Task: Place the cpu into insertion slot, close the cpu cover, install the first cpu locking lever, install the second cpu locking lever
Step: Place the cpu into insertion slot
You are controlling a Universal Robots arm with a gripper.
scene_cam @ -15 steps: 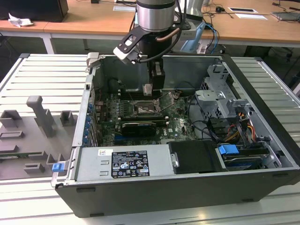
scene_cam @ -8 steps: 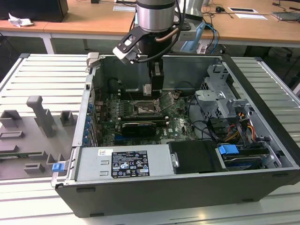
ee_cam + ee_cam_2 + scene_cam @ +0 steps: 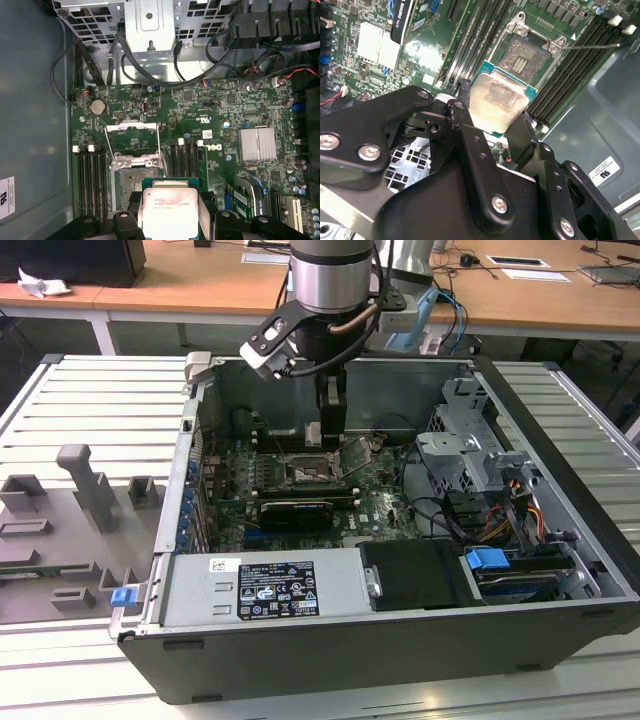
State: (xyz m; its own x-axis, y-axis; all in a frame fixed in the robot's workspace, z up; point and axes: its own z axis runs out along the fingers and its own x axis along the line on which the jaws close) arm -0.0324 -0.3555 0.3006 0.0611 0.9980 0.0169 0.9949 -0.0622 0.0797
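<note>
We see the gripper point(image 3: 495, 107) pinching the cpu point(image 3: 499, 97) by two opposite edges, its fingers point(image 3: 519, 135) pressed against the chip's sides. We judge that this grip spares the underside and holds the pale face flat. The cpu hangs just above and beside the insertion slot point(image 3: 529, 54), not yet seated in it. The cpu cover point(image 3: 131, 125) stands swung back from the insertion slot, leaving its dark centre exposed, presumably so the chip can go in.

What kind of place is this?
Probably a robot lab or workshop: a robot arm holds a chip over an open computer case on a metal bench, with wooden desks behind.
</note>
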